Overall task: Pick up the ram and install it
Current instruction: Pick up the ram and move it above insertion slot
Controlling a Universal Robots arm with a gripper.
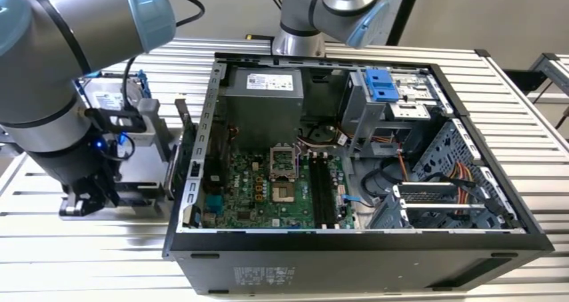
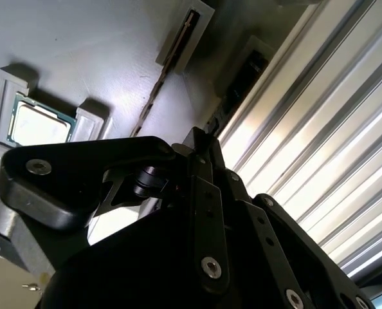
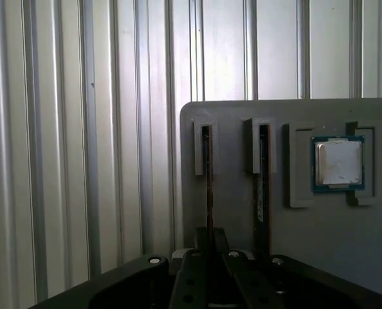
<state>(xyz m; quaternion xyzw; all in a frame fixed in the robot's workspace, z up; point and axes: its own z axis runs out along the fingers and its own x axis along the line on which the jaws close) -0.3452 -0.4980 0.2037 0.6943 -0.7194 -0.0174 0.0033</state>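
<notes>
Two ram sticks stand on edge in parallel slots of a grey holder plate [image 3: 242, 232]. In the first wrist view I see them edge-on: one ram stick [image 3: 208, 174] runs straight toward my gripper [image 3: 207, 241], the other ram stick [image 3: 262, 183] lies one slot over. The second wrist view shows the same slotted ram [image 2: 177, 53] beyond the black gripper [image 2: 197, 151]. In the exterior view my gripper [image 1: 89, 197] hangs low over the holder's near end, at the exterior view's left of the open computer case [image 1: 356, 249].
A square silver processor chip [image 3: 337, 162] sits in a pocket of the holder beside the ram slots. A hard drive in a blue frame [image 1: 111, 97] stands behind the holder. Long black memory slots [image 1: 320, 189] lie on the green motherboard. A ribbed metal table [image 1: 53, 262] surrounds everything.
</notes>
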